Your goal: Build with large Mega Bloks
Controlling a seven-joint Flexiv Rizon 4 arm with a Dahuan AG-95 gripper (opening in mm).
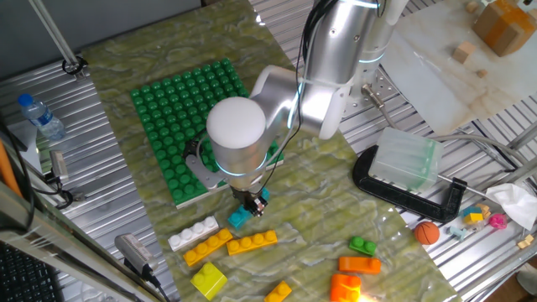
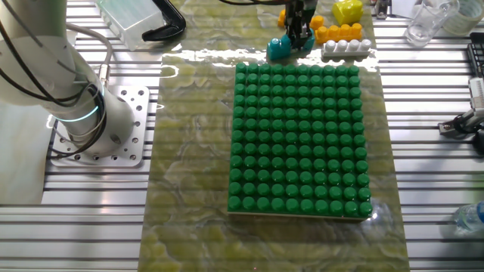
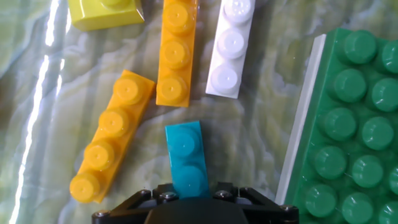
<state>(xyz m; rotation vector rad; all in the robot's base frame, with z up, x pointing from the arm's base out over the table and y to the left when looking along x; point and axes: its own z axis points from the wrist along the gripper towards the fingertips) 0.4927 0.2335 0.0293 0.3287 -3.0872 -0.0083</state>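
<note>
Gripper (image 3: 189,198) at bottom centre of hand view pinches cyan brick (image 3: 186,158) (low over mat), w/ yellow-orange bars (image 3: 112,137) left, white bar (image 3: 231,46) upper right, green baseplate (image 3: 348,130) far right.

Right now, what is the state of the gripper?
Gripper: down at the cyan brick; open or shut on it cannot be told.

cyan brick (image 3: 187,158) | white bar (image 3: 231,46) | yellow-orange bars (image 3: 112,135) | green studded baseplate (image 2: 299,140) | marbled green mat (image 2: 193,151)
</note>
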